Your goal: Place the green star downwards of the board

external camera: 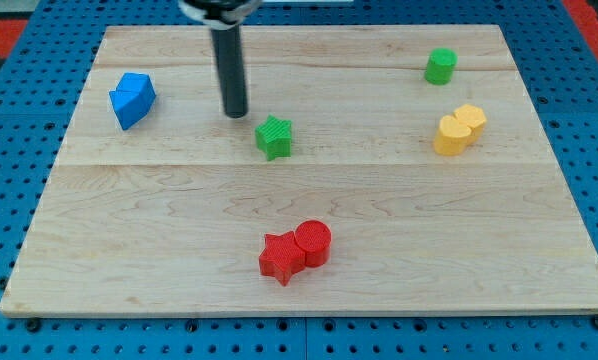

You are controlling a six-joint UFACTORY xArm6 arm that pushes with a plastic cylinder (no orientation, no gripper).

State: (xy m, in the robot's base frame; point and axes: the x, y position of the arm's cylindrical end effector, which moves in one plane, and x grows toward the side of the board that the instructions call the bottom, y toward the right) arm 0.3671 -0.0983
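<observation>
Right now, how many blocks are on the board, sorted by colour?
Green: 2, the green star and green cylinder
Red: 2, the red star and red cylinder
Yellow: 2, the yellow heart and yellow hexagon
Blue: 2, the blue cube and blue triangle
Total: 8

The rod (231, 60) is cut off by the view's top edge, so only its lower stretch down to my tip (236, 113) shows, and the blurred fitting above it cannot be made out. The yellow blocks are a heart and a hexagon, touching. The blue blocks are a cube and a triangle, touching.
</observation>
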